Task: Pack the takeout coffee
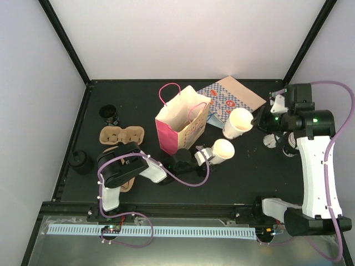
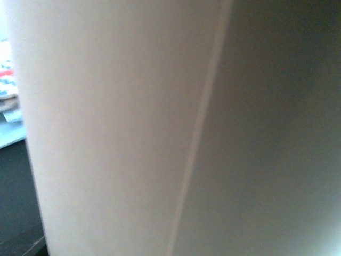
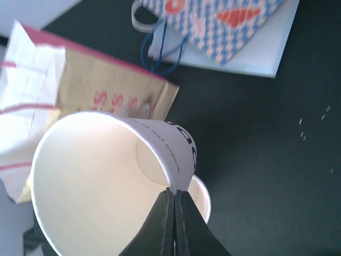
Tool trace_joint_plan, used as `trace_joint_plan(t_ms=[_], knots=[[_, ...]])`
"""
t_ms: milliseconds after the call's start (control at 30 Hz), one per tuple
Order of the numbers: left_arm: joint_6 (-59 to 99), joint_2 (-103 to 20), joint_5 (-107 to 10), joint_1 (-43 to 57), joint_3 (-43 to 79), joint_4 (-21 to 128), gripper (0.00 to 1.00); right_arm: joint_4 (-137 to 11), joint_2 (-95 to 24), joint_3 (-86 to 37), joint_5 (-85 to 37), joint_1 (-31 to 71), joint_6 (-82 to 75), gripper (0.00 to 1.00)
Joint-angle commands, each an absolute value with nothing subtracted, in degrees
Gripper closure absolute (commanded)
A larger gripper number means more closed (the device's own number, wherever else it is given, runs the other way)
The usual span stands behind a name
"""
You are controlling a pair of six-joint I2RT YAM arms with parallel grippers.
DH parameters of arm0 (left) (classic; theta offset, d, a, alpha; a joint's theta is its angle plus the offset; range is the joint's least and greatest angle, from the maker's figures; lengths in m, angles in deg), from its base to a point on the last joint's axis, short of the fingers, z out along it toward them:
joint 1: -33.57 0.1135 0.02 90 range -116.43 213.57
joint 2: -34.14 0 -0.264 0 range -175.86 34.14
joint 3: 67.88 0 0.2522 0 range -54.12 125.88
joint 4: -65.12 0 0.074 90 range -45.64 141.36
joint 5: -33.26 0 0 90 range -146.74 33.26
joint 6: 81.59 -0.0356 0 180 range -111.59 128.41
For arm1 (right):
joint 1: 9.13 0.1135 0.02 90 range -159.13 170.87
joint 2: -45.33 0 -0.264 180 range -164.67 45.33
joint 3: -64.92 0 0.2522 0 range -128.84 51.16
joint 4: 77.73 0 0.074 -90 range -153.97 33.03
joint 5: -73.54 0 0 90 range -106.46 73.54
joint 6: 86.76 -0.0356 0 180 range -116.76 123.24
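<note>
Rim of the takeout coffee (image 3: 90, 186) is pinched by the right gripper (image 3: 174, 200). Left gripper (image 1: 209, 155) flanks the nearer cup (image 1: 223, 148); grip unclear.

A small white paper cup (image 1: 239, 122) with dark print on its outer side and a cream, empty inside is tilted, its wide mouth facing up and sideways. It is just right of the pink bag (image 1: 169, 136), its rim pinched between the closed fingers of the right gripper (image 3: 175, 194).

Blurred second cup (image 2: 106, 128); edge-cropped takeout coffee (image 3: 96, 181).
</note>
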State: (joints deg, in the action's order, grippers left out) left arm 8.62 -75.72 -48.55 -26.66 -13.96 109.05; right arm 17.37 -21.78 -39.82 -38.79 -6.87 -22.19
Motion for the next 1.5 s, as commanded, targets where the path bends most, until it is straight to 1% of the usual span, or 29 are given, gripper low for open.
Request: trace_joint_plan(t_ms=[0,100,333,500,700,967,1133,1267,1333,1400,1467], knots=[[10.1,-72.9,-47.2,-27.9,-16.4,112.4,0.31,11.9,-22.2,-42.4,-29.2,-6.9,-24.5,0.99],[10.3,-69.8,-48.3,-28.9,-17.8,110.9,0.3,7.6,-21.9,-36.7,-25.7,-6.9,-26.2,0.99],[13.8,-59.1,-49.4,-31.6,-21.5,106.4,0.3,-9.6,-21.4,-16.8,-23.7,-6.9,-29.6,0.99],[16.1,-52.4,-49.3,-32.9,-20.0,94.5,0.3,-19.1,-23.7,-8.0,-24.6,-6.8,-29.8,0.99],[15.4,-47.8,-49.5,-33.4,-20.5,88.7,0.3,-24.9,-28.1,-4.1,-25.7,-6.9,-29.6,0.99],[14.6,-45.2,-50.4,-33.4,-21.1,86.2,0.31,-28.2,-32.3,-2.8,-24.4,-6.9,-28.3,0.99],[14.3,-44.9,-50.5,-33.4,-21.2,85.9,0.31,-27.2,-32.7,-3.3,-24.6,-6.9,-26.7,0.88],[13.7,-44.6,-50.9,-33.4,-21.1,85.4,0.31,-25.1,-30.2,-4.3,-23.9,-6.8,-25.4,0.64],[13.2,-44.3,-50.9,-33.4,-20.9,84.6,0.3,-23.4,-28.6,-5.2,-23.1,-6.8,-24.5,0.56],[13.0,-43.9,-51.1,-33.4,-20.8,84.1,0.3,-21.3,-27.1,-6.3,-22.6,-6.8,-23.7,0.53],[12.9,-43.6,-51.6,-33.4,-20.8,83.7,0.3,-19.3,-25.2,-7.2,-23.4,-6.8,-22.8,0.52]])
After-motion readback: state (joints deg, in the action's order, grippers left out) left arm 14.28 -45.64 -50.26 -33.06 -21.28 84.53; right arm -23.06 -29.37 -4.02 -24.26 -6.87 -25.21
